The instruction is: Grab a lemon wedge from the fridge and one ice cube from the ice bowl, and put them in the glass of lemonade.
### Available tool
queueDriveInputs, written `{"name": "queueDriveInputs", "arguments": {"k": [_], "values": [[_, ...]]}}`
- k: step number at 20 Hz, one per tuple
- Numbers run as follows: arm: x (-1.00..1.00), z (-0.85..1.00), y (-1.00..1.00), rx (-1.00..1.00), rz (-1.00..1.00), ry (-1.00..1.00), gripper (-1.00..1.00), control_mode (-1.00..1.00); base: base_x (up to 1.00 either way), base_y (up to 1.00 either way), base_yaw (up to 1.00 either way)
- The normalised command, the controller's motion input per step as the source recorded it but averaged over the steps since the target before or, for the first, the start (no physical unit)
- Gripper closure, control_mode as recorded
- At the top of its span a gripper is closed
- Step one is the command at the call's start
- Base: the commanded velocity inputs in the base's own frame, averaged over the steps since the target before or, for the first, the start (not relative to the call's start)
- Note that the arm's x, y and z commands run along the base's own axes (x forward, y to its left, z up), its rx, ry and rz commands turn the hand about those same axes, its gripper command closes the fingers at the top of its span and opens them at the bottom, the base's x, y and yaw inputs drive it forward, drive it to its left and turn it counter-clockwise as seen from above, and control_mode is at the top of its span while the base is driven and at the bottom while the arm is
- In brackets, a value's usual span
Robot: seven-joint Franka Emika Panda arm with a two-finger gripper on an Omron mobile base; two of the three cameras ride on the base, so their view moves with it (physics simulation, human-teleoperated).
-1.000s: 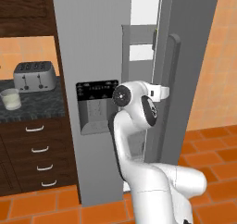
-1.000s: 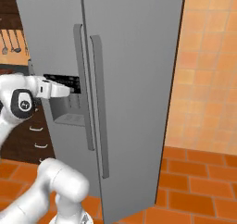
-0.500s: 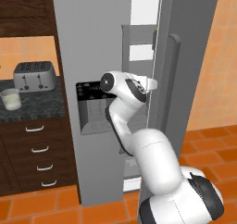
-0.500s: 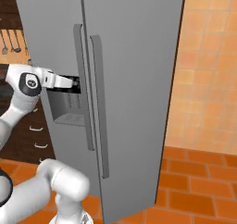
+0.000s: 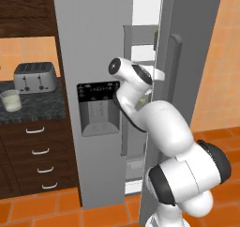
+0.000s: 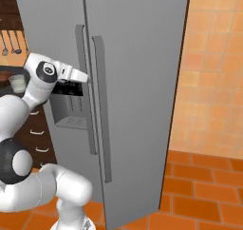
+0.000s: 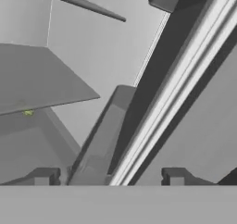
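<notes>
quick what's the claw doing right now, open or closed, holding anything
Claw: open, its fingertips spread wide at the edge of the fridge door, holding nothing.

A kitchen: fridge [image 5: 93, 57], toaster [image 5: 33, 77] on a counter [image 5: 42, 109], drawers [image 5: 40, 155], hanging utensils [image 6: 10, 41].

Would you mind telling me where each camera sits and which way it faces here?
Left base view: behind the arm's left, facing the fridge, toaster and glass of lemonade; white arm at lower right.
Right base view: behind its right, same fridge, arm at lower left.
Hand view: on the hand, looking into the fridge interior; gripper tips at the bottom.
</notes>
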Motion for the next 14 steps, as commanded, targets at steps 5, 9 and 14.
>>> {"name": "queueDriveInputs", "arguments": {"k": [5,9,14], "values": [[-0.02,-0.15,-0.97,0.00,-0.12,0.17,-1.00,-1.00,0.00,0.00,0.00],[-0.47,-0.24,-1.00,0.00,-0.14,0.04,-1.00,-1.00,0.00,0.00,0.00],[-0.50,-0.30,-0.94,-0.02,-0.17,0.03,-1.00,-1.00,0.00,0.00,0.00]]}}
